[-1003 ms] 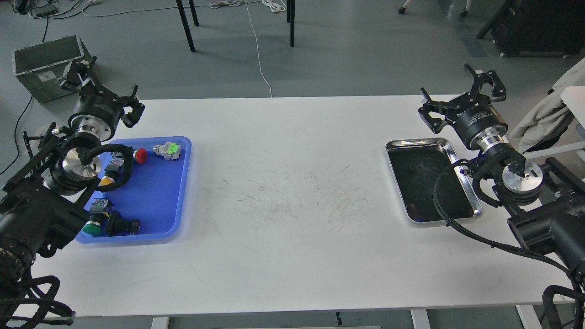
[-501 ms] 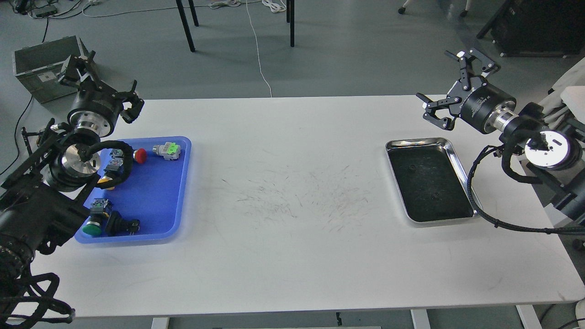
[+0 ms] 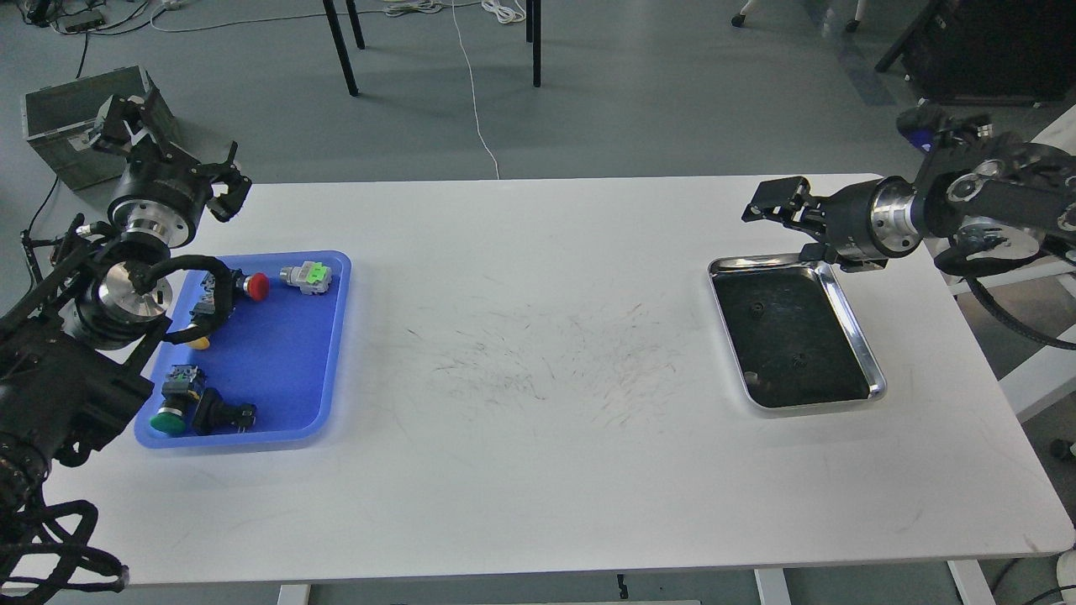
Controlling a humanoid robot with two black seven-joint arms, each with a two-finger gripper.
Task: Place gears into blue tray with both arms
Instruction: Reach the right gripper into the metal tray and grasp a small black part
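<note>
Two tiny black toothed gears (image 3: pixel 757 309) (image 3: pixel 799 360) lie flat, well apart, inside a silver metal tray; the rectangular bright-blue plastic tray (image 3: pixel 290 370) sits far left on the worktop.

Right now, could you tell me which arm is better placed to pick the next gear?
Probably the right. Its tool hangs by the far rim of the silver tray, where the gears lie. The left tool is across the table, behind the blue tray.

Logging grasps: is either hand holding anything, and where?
Nothing: the left hand and right hand both hang empty above the table.
</note>
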